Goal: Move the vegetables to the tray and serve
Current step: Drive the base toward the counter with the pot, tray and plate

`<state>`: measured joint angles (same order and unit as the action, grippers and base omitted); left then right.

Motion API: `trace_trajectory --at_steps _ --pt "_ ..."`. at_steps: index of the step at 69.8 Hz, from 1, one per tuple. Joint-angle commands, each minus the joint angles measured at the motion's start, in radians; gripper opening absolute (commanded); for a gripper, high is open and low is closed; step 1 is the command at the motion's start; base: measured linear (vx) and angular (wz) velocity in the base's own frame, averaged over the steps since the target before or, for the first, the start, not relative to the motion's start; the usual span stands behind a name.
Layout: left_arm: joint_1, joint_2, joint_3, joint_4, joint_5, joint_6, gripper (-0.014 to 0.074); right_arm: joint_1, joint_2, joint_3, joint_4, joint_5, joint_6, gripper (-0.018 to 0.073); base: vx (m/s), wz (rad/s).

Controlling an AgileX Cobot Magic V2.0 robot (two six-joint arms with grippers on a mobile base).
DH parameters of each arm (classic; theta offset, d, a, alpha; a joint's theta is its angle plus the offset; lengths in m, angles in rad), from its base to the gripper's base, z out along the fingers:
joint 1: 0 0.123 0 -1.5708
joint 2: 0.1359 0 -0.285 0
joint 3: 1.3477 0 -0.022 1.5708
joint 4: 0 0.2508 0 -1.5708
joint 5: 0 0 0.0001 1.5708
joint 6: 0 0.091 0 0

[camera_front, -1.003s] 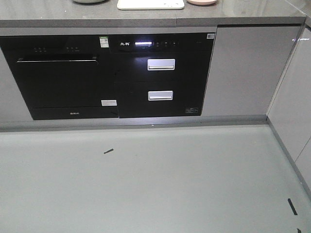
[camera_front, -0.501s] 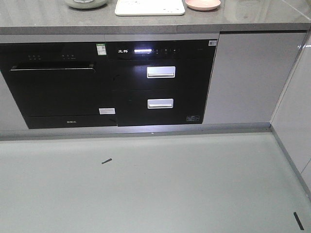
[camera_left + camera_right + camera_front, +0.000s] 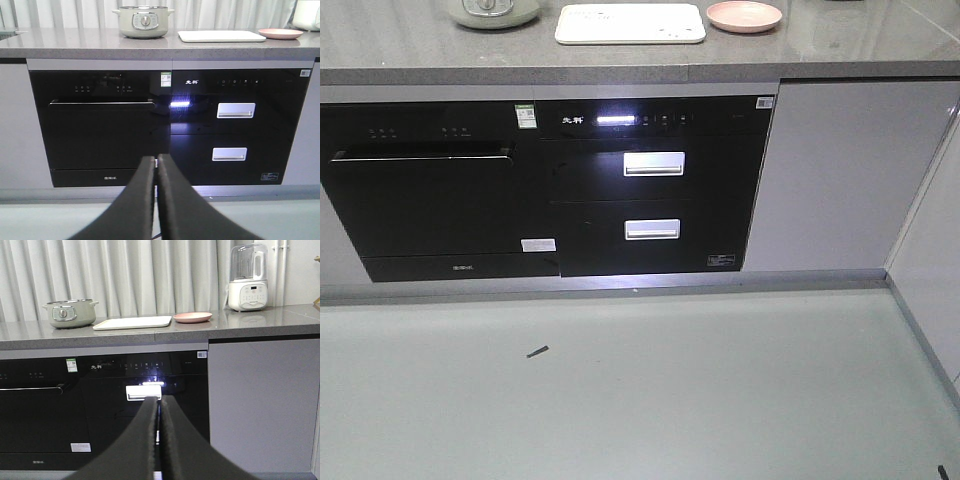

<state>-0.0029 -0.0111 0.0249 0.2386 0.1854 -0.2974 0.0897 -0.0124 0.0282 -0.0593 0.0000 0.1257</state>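
Progress seems nil: the tray (image 3: pixel 630 22) lies bare near the front edge of the bench (image 3: pixel 410 50), between a pot (image 3: pixel 492 10) and a pink plate (image 3: pixel 744 15), cream-white with faint grey print. No vegetables show in any view, so finding, loading and serving all remain. The left claw (image 3: pixel 156 160) and right claw (image 3: pixel 159 401) are both clenched on nothing, well short of the bench.

Front view: pot (image 3: pixel 492 10) cut off by top edge, only its base shows. Print on tray (image 3: pixel 630 22) too small for us to read; same w/ green sticker (image 3: pixel 526 115). Wrist views: tray & pink plate (image 3: pixel 192 317) nearly edge-on, tops mostly hidden from us. Blender (image 3: pixel 307 14) cropped at top-right corner of left wrist view. Left gripper (image 3: pixel 155 162) & right gripper (image 3: pixel 159 402): lower parts run off bottom edge.
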Motion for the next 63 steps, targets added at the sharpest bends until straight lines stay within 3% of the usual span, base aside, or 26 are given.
trace_trajectory --at_steps 1,63 --pt "0.001 -0.014 0.022 0.000 -0.069 -0.003 -0.0006 -0.003 -0.007 0.014 -0.010 -0.075 -0.003 -0.0003 0.12 0.00" --pt "0.001 -0.014 0.022 0.000 -0.069 -0.003 -0.0006 -0.003 -0.007 0.014 -0.010 -0.075 -0.003 -0.0003 0.10 -0.02"
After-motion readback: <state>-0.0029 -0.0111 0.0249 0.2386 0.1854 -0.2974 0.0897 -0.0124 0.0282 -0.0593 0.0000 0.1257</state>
